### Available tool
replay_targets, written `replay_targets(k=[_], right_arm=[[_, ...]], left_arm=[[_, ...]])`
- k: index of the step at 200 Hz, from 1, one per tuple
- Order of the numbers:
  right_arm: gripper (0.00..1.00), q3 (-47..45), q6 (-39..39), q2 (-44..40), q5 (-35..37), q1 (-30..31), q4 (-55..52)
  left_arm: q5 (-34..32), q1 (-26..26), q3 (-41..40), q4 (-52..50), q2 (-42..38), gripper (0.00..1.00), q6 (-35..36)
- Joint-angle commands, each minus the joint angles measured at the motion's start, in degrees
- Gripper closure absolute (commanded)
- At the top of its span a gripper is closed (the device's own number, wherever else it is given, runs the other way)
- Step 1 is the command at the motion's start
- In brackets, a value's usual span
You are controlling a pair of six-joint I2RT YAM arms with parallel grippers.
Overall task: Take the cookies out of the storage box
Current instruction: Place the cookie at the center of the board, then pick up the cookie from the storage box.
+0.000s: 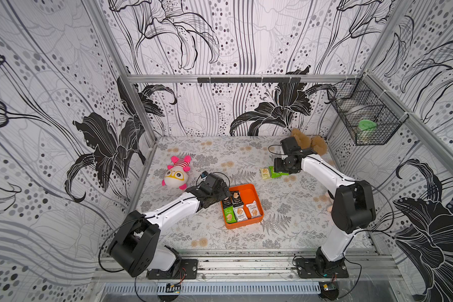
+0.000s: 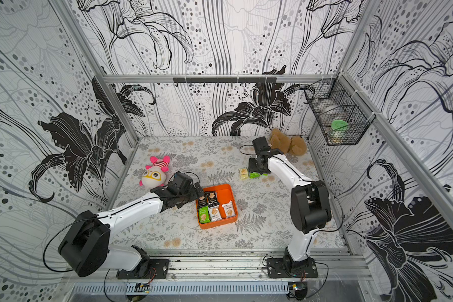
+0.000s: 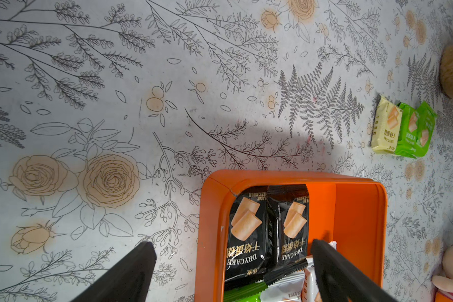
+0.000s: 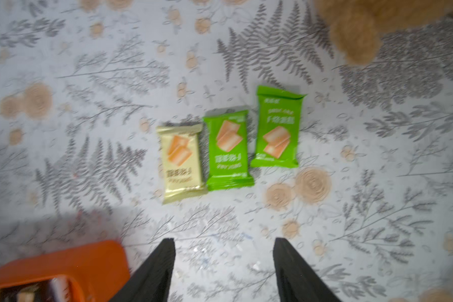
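The storage box [image 1: 246,224] is a shallow orange tray in mid-table, seen in both top views [image 2: 217,225]. Inside it lie cookies: two black packets [image 3: 246,230], a green one [image 1: 229,215] and white ones [image 1: 254,210]. My left gripper [image 3: 232,244] hovers open over the box's far-left corner, with one finger outside the wall and one inside. Three more cookies lie in a row on the table behind the box: a pale yellow packet [image 4: 181,162] and two green ones [image 4: 229,149]. My right gripper [image 4: 224,240] is open just above them and holds nothing.
A pink-and-white plush toy [image 1: 177,175] lies left of the box. A brown plush [image 1: 309,142] sits at the back right, close to the right arm. Another plush [image 1: 324,200] peeks out beside the right arm. A black wire basket [image 1: 366,117] hangs on the right wall.
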Motion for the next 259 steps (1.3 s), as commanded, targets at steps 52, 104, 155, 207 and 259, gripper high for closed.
replay_targets(k=[52, 104, 155, 207, 259], right_arm=[[0.35, -8.63, 15.33, -9.67, -0.18, 18.84, -3.66], [0.36, -9.36, 20.46, -7.14, 0.21, 27.84, -4.2], [0.36, -2.38, 23.39, 2.69, 5.76, 31.36, -12.62], [0.35, -3.13, 24.32, 5.68, 4.23, 31.36, -11.66], [0.35, -3.26, 24.22, 7.9, 4.29, 31.36, -11.67]], left_arm=[[2.15, -0.16, -1.11, 3.39, -1.22, 0.03, 2.95], [1.96, -0.14, -2.73, 4.69, -1.64, 0.03, 3.87], [0.97, -0.14, -6.59, 6.08, -4.25, 0.03, 3.23], [-0.7, -0.14, -7.64, 5.37, -4.97, 0.03, 4.03], [-1.05, -0.16, -7.49, 5.39, -4.79, 0.03, 3.11]])
